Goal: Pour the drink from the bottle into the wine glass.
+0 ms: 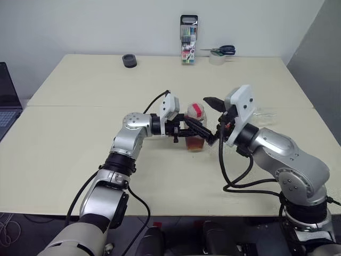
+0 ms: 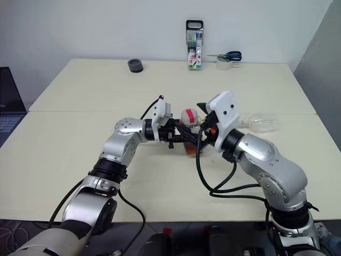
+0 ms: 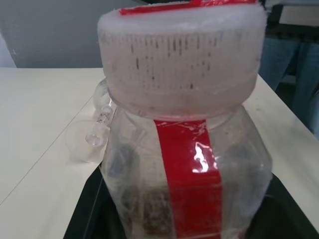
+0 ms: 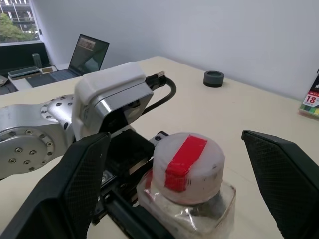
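left gripper (image 1: 196, 129): clamped on the bottle (image 1: 195, 129) body, reaching in from the robot's left, pointing across to its right.
bottle: upright, mid-table, slightly toward the right edge; whether it rests on the table (image 1: 80, 106) or is lifted, can't tell. Cap (image 4: 187, 166) is on; it reads whitish with a red tape strip over the top. Red strip also runs down the clear body.
drink (image 1: 195, 143): amber, low in the bottle, only bottom part filled.
right gripper (image 4: 182, 186): jaws wide apart, one finger (image 4: 75, 185) each side of the cap, not touching it.
wine glass (image 2: 262, 123): lying on its side on the table, just beyond the right arm, toward the right edge. Empty.
far edge: pen pack (image 1: 188, 40) upright, scissors (image 1: 219, 51) on a tape roll to its right, dark small round thing (image 1: 129, 61) to its left.
left edge: laptop (image 1: 6, 106), partly in view.
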`<action>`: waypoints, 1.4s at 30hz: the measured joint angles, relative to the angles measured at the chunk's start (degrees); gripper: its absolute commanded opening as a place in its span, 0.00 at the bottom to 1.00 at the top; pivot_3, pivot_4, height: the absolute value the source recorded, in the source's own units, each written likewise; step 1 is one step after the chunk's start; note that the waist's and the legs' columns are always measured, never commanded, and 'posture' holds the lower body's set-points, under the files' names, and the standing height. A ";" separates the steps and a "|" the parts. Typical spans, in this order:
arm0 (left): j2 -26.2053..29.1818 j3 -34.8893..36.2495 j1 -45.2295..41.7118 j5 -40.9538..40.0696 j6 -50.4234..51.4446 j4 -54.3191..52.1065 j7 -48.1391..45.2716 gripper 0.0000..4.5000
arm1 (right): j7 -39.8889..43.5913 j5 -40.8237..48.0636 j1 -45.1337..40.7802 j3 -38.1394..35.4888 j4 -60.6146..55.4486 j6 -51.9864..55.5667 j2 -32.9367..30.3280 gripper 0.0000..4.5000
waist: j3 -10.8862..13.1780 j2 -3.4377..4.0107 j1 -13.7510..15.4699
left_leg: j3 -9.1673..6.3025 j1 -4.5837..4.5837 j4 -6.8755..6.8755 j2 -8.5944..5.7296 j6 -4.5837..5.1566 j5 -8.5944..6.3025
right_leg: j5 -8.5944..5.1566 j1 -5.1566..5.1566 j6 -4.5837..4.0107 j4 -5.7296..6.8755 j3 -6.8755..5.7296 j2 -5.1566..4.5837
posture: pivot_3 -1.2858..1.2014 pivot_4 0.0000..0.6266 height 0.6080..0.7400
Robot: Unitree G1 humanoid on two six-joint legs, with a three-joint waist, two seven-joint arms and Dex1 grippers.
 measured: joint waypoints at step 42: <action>2.14 -1.03 0.28 0.34 -0.60 0.03 -4.27 0.40 | 28.86 -2.75 -2.30 -3.78 11.74 -13.29 -8.41 1.00 | 0.05 0.04 -0.20 | -0.11 -0.14 0.04 -0.04 -0.03 0.02 | 0.00 -0.06 0.00 -0.01 -0.05 -0.08 | 0.52 0.24 1.00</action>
